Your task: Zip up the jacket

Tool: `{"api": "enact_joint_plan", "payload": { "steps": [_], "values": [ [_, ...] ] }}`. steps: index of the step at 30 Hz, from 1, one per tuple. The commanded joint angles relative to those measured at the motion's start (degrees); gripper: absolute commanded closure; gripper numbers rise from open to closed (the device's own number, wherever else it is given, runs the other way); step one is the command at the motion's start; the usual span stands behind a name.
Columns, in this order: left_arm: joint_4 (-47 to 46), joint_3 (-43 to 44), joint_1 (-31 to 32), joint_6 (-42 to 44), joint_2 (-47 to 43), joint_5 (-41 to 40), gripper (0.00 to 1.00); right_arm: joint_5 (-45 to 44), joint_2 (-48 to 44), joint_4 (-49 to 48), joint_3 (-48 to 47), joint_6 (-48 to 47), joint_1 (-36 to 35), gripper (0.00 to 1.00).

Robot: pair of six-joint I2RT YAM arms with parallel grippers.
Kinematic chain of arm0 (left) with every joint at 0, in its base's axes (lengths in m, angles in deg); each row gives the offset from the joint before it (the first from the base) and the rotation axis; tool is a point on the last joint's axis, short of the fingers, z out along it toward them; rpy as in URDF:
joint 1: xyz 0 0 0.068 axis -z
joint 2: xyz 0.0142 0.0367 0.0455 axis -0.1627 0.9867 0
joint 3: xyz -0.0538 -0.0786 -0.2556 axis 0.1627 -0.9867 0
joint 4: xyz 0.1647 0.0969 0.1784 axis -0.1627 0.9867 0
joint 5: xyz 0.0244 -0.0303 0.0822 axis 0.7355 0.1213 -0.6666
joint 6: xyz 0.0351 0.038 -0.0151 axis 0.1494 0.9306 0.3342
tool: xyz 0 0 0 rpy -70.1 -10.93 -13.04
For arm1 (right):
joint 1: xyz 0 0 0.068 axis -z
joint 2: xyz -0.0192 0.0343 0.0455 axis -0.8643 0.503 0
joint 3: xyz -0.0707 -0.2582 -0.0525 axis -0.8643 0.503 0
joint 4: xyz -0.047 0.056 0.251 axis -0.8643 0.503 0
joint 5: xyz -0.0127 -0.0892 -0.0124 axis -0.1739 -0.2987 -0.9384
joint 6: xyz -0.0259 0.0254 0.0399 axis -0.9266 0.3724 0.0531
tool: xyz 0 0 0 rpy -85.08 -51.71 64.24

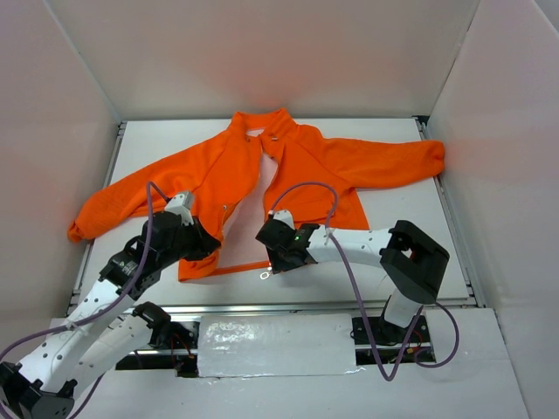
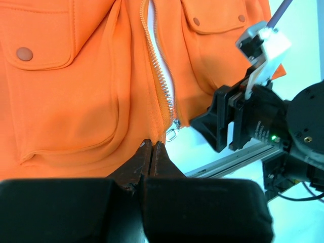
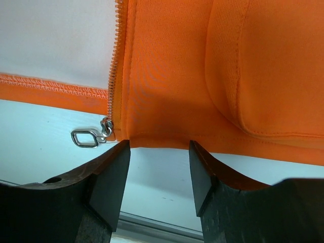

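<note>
The orange jacket (image 1: 306, 166) lies face up on the white table, front open, with its pale lining showing between the panels. My left gripper (image 1: 214, 250) is at the left panel's bottom hem. In the left wrist view it (image 2: 152, 144) is shut on that hem at the foot of the zipper (image 2: 161, 81). The zipper pull ring (image 2: 172, 135) lies just beyond the tips. My right gripper (image 1: 278, 258) is open. In the right wrist view it (image 3: 158, 147) is at the right panel's hem (image 3: 167, 137), holding nothing, with the slider and ring (image 3: 85, 137) just left of its left finger (image 3: 114, 167).
White walls close in the table on three sides. A metal rail (image 1: 306, 305) runs along the table's near edge, with a shiny taped sheet (image 1: 275, 345) in front of it. The right arm's wrist (image 2: 258, 121) sits close to the right of my left gripper.
</note>
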Motion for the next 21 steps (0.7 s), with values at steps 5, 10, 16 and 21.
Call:
{"api": "enact_joint_plan", "payload": {
  "steps": [5,10,16,21],
  "values": [
    [-0.50,0.24,0.12,2.21,-0.40,1.18,1.00,-2.46,1.02,2.56,-5.12,-0.93,-1.69,0.44],
    [-0.24,0.32,0.04,1.95,-1.62,0.48,1.00,-2.38,2.07,2.30,-5.91,-1.11,-1.78,0.46],
    [-0.32,0.06,0.04,1.94,-2.24,0.56,1.00,-2.64,3.48,2.47,-5.92,-0.93,-1.86,0.48],
    [-0.67,-0.20,0.12,2.12,-2.07,0.92,1.00,-2.73,3.48,2.03,-5.30,-0.84,-1.86,0.49]
  ]
}}
